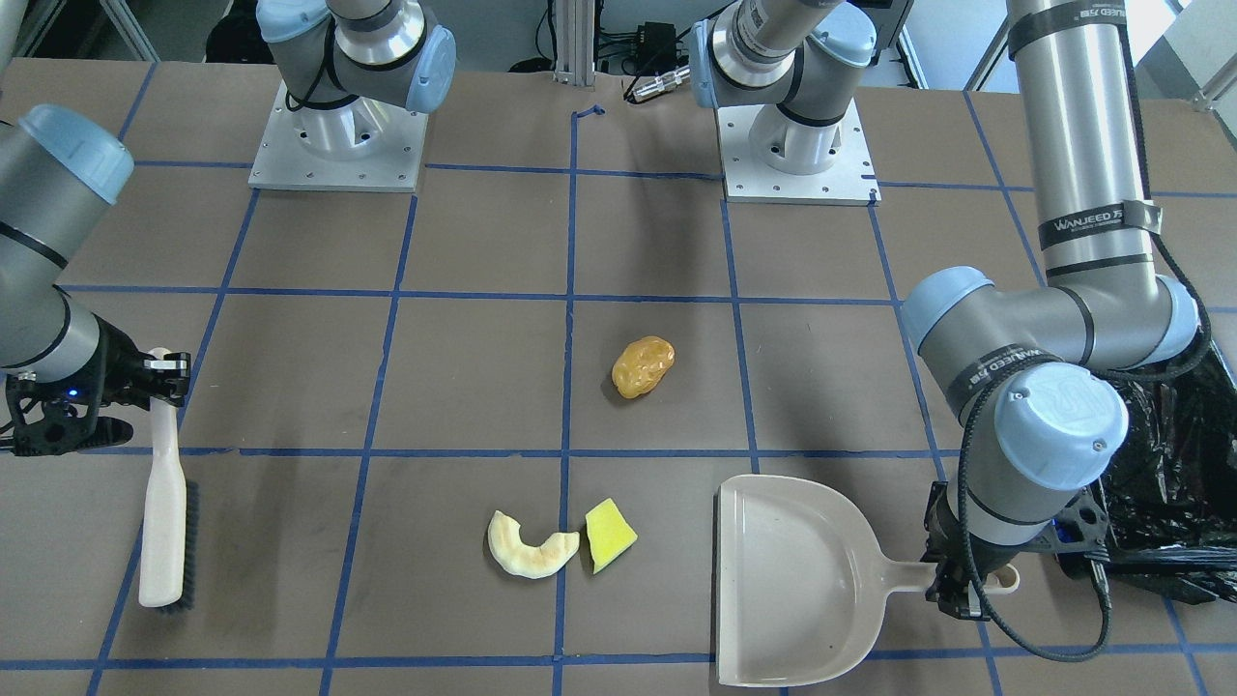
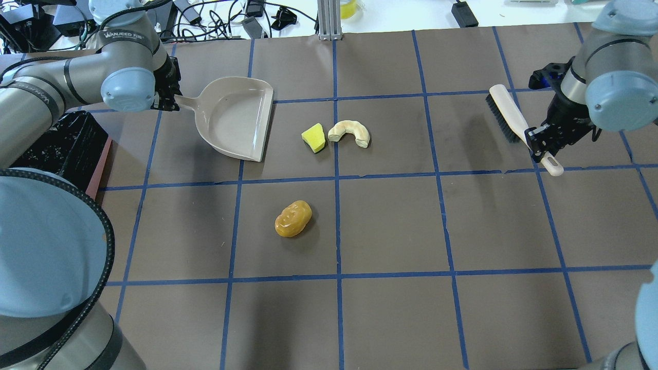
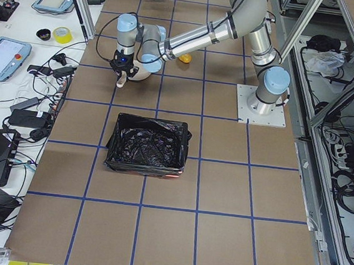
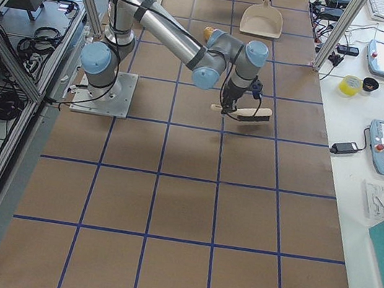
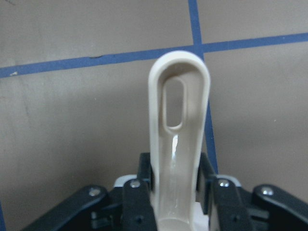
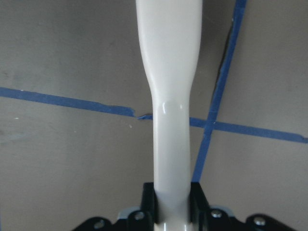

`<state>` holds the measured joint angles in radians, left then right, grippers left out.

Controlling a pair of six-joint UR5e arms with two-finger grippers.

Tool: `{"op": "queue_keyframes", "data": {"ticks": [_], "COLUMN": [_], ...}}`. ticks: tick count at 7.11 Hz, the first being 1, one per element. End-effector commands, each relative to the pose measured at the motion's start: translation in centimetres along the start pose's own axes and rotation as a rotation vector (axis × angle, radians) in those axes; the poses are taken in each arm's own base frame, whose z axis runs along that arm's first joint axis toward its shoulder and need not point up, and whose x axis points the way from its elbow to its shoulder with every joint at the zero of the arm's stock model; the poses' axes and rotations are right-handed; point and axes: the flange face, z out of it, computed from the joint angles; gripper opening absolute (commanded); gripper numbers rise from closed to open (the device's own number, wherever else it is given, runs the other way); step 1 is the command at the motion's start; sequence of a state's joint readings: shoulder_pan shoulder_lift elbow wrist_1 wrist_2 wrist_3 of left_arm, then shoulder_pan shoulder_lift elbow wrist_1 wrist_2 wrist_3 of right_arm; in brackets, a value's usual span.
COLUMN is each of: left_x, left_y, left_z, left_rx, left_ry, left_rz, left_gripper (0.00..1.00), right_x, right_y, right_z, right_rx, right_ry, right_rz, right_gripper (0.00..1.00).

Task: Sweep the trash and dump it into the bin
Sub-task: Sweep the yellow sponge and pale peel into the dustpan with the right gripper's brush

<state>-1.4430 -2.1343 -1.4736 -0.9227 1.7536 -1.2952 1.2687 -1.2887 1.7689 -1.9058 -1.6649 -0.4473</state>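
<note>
Three scraps of trash lie on the brown table: an amber potato-like lump [image 1: 643, 366] [image 2: 293, 218], a cream curved rind [image 1: 530, 548] [image 2: 350, 132] and a yellow-green wedge [image 1: 609, 533] [image 2: 314, 137] beside it. My left gripper [image 1: 952, 580] [image 2: 172, 97] [image 5: 175, 192] is shut on the handle of the beige dustpan [image 1: 792, 580] [image 2: 234, 118] [image 5: 178, 120], whose open mouth faces the wedge. My right gripper [image 1: 159, 372] [image 2: 537, 139] [image 6: 172, 202] is shut on the white brush [image 1: 164, 522] [image 2: 506, 110] [image 6: 171, 96], well off to the scraps' other side. The bin [image 1: 1169, 483] [image 2: 61, 144] [image 3: 147, 145], lined with a black bag, stands behind the left arm.
Blue tape lines grid the table. The two arm bases [image 1: 338, 145] [image 1: 797, 150] stand at the robot's edge. Cables and devices lie beyond the table's far edge [image 2: 247, 15]. Bare table lies between the brush and the rind.
</note>
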Motion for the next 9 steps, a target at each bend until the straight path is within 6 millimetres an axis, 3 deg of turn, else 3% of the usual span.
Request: {"op": "queue_keyframes", "data": {"ticks": [1,2,4,5,9], "left_x": [-0.2,-0.4,-0.4,-0.4,-0.4], "left_y": [4.4,6.3,6.9,6.9,6.7], "left_z": [-1.1,-2.0,-0.7,-0.5,-0.8], "left_rx": [0.106,0.098,0.094,0.095,0.112], "left_ry": [-0.050,-0.068,-0.086,-0.089,-0.090], "left_rz": [0.054,0.087,0.094,0.095,0.097], "left_gripper": [0.00,0.00,0.00,0.00,0.00], "right_x": [-6.7,-10.1,-19.2,-22.4,-32.5], "right_y": [-0.5,-0.4,-0.2,-0.2,-4.2], "right_z": [-0.5,-0.8,-0.9,-0.2,2.4], "right_rx": [-0.027,-0.035,-0.023,-0.024,0.009], "right_ry": [0.013,0.020,0.041,0.051,-0.132], "right_rz": [0.101,0.148,0.252,0.281,0.273], "right_gripper": [0.22,0.19,0.19,0.16,0.14]}}
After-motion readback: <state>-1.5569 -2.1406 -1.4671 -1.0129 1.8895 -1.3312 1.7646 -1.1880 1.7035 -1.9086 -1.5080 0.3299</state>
